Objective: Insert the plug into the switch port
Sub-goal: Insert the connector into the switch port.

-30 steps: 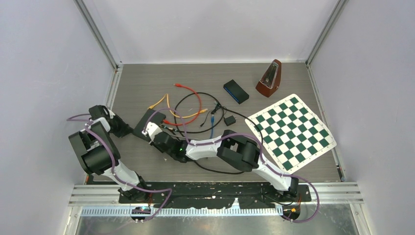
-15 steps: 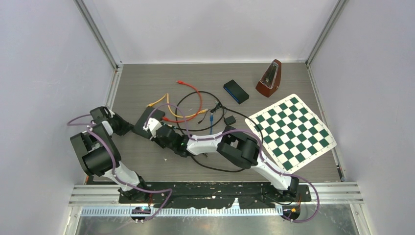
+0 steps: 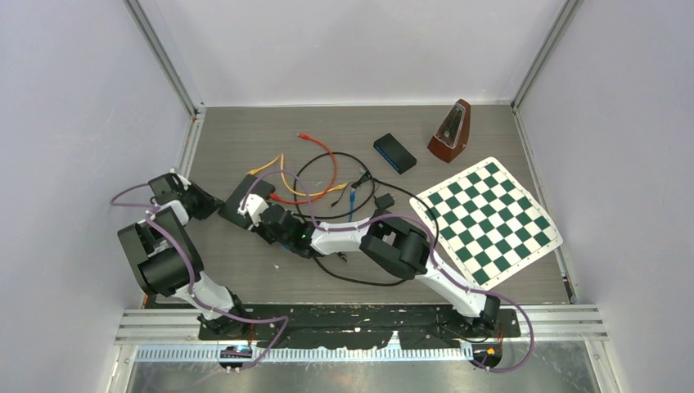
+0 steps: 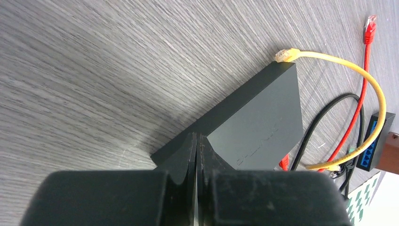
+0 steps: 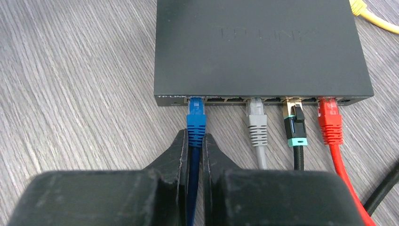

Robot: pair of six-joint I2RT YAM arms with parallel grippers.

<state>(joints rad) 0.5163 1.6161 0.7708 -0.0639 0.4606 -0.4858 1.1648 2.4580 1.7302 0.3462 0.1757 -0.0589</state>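
Note:
The black switch (image 5: 261, 47) lies flat with its port row facing my right wrist camera. A blue plug (image 5: 195, 113) has its front end in the leftmost port. My right gripper (image 5: 193, 137) is shut on the blue plug's boot and cable just behind it. A grey plug (image 5: 257, 120), a black plug (image 5: 295, 127) and a red plug (image 5: 330, 120) sit in ports further right. From the other side, my left gripper (image 4: 198, 137) is shut on nothing, its tips against the switch's (image 4: 259, 122) near edge. From above, the switch (image 3: 237, 201) lies between both grippers.
Loose red and yellow cables (image 3: 323, 168) curl behind the switch, with a yellow plug (image 4: 284, 55) at its far corner. A second dark box (image 3: 394, 153), a wooden metronome (image 3: 450, 131), a small black adapter (image 3: 383, 201) and a chessboard mat (image 3: 485, 219) lie to the right.
My right gripper has pushed up and to the left with the blue plug. The switch and my left gripper have shifted slightly the same way.

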